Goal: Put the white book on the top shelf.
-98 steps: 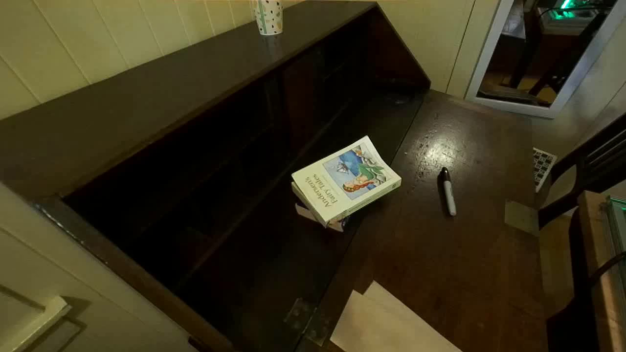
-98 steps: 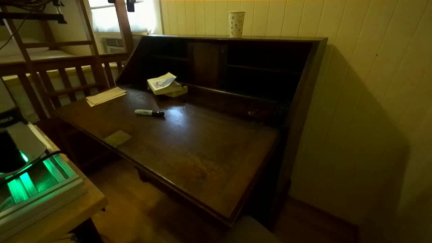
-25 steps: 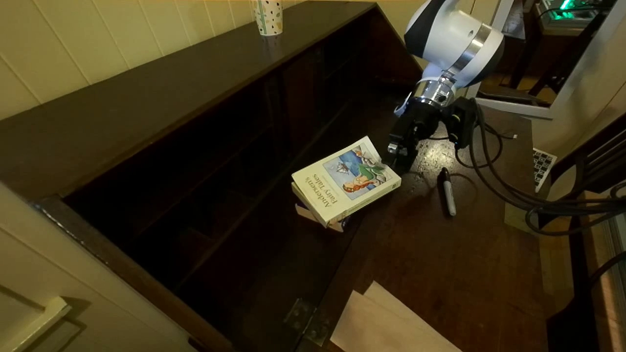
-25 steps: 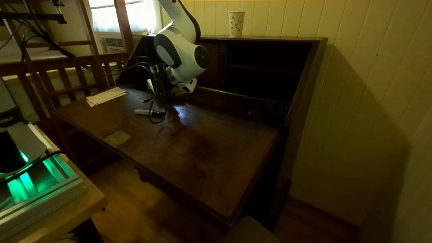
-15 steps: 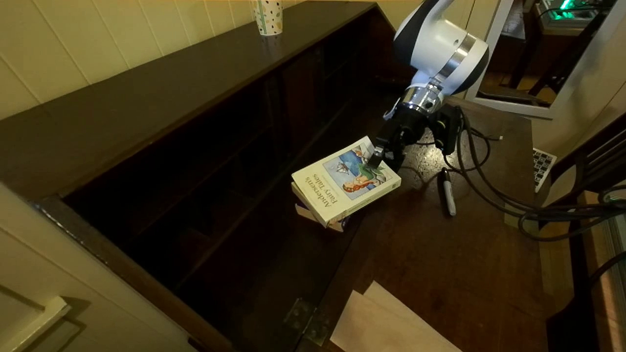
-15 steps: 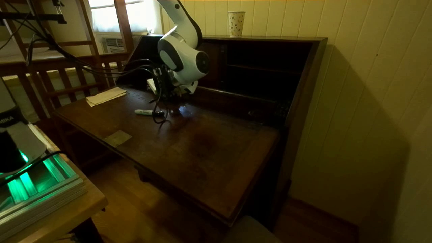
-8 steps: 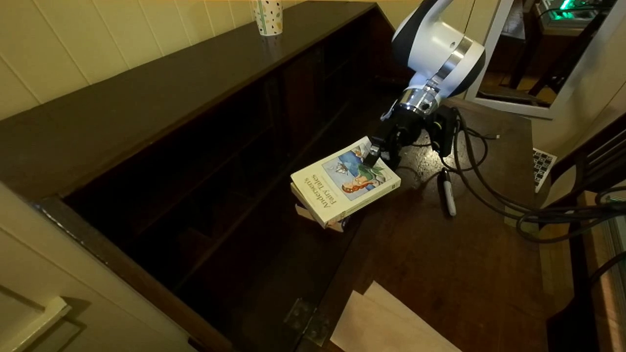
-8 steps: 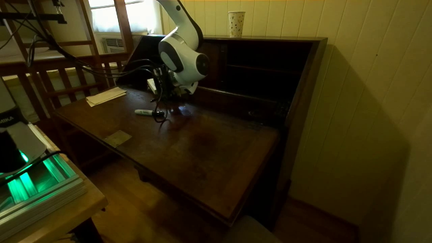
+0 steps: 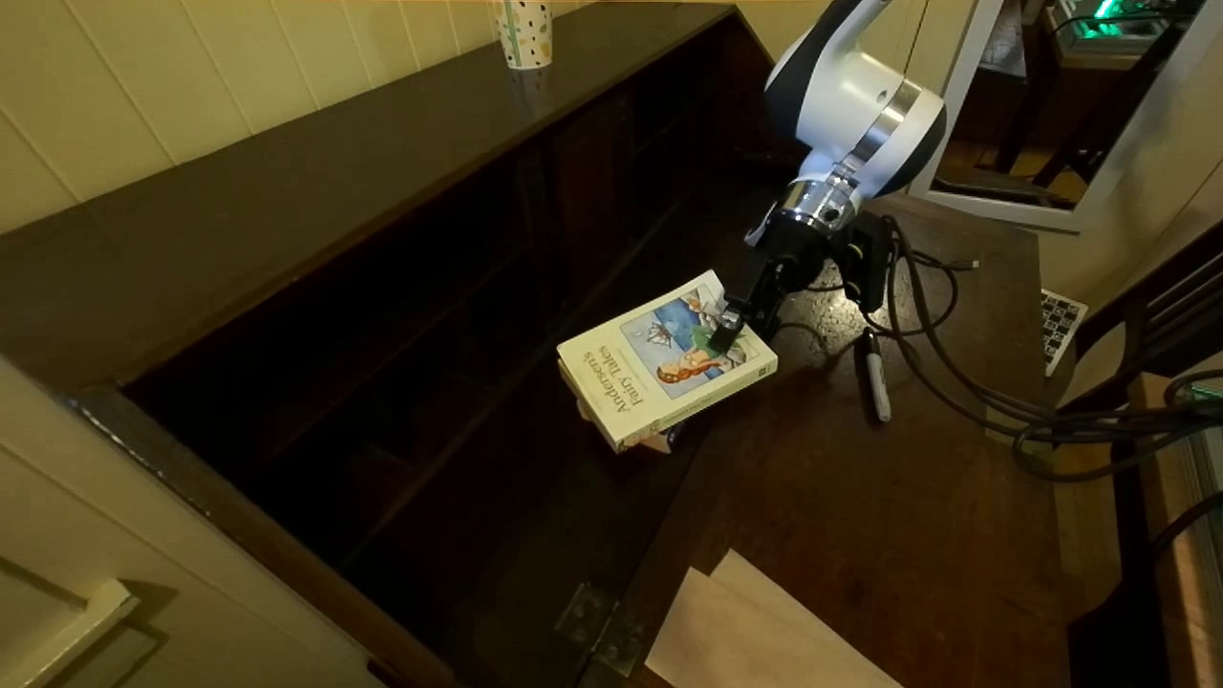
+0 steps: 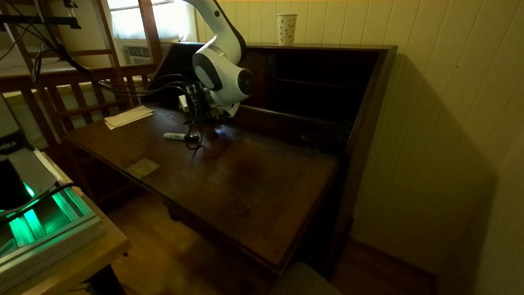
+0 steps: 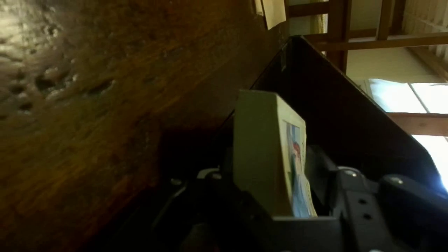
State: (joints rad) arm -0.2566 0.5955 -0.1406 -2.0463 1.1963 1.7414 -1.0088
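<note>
Bringing my arm in, closing my gripper on the white book, shifting it across the lower book.

The book is creamy white with a blue, green and red picture. The gripper is mostly black. The arm is white and black with a silver band. The cup is white with coloured spots. The desk is dark brown. The pen is white and black. The wall is yellow with lines.

Marker and papers on desk
</note>
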